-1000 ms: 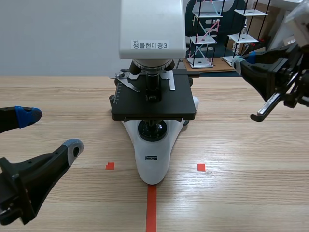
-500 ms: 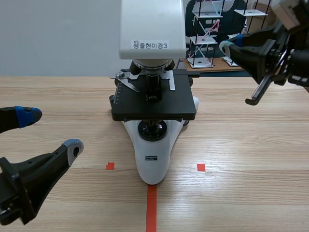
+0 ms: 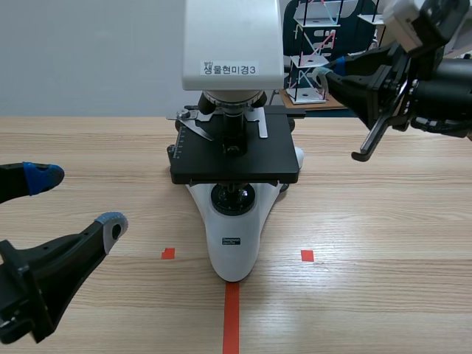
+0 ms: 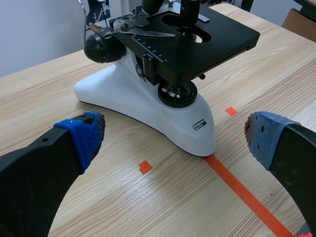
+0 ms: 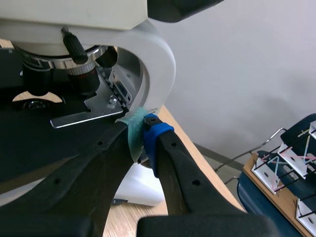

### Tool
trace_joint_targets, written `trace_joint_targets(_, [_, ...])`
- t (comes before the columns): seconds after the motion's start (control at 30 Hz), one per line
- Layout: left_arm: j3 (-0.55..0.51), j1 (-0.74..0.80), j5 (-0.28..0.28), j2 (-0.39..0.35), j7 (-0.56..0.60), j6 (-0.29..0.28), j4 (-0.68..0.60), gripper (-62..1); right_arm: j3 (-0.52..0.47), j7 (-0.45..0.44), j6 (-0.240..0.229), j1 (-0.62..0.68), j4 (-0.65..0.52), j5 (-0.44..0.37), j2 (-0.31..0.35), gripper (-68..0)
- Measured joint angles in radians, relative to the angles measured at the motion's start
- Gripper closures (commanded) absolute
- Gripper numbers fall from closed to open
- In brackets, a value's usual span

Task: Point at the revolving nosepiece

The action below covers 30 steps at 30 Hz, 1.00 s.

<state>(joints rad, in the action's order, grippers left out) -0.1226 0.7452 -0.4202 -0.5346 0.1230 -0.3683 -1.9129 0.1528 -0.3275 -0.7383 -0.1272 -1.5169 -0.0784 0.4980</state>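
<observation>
Right hand (image 3: 333, 71), closed with pads (image 5: 134, 133) together, hangs raised beside the microscope (image 3: 234, 221), apart from the revolving nosepiece (image 3: 231, 98) under the white head (image 3: 232, 37) above the stage (image 3: 273, 151); judged mid-approach, next needing its tip levelled at that nosepiece.

Right gripper (image 5: 143, 129) shut beside the microscope (image 5: 158, 64)

Its two fingers (image 5: 170, 150) are pressed together, green and blue pads (image 5: 134, 136) meeting near the microscope's white arm, above the wooden surface (image 5: 126, 222). Beyond the tips sits the revolving nosepiece (image 5: 47, 61) with its black objectives (image 5: 83, 76), over the black stage (image 5: 34, 143) and a metal clip (image 5: 81, 119).
</observation>
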Motion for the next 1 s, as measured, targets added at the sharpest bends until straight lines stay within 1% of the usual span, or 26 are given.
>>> trace_joint_targets(0.27, [0.0, 0.0, 0.0, 0.0, 0.0, 0.0, 0.0, -59.4, 0.018, -0.006, -0.001, 0.0, 0.0, 0.008, -0.003, -0.2])
trace_joint_targets(1.0, [0.0, 0.0, 0.0, 0.0, 0.0, 0.0, 0.0, -59.4, 0.018, -0.009, -0.001, 0.0, 0.0, 0.008, -0.002, -0.2])
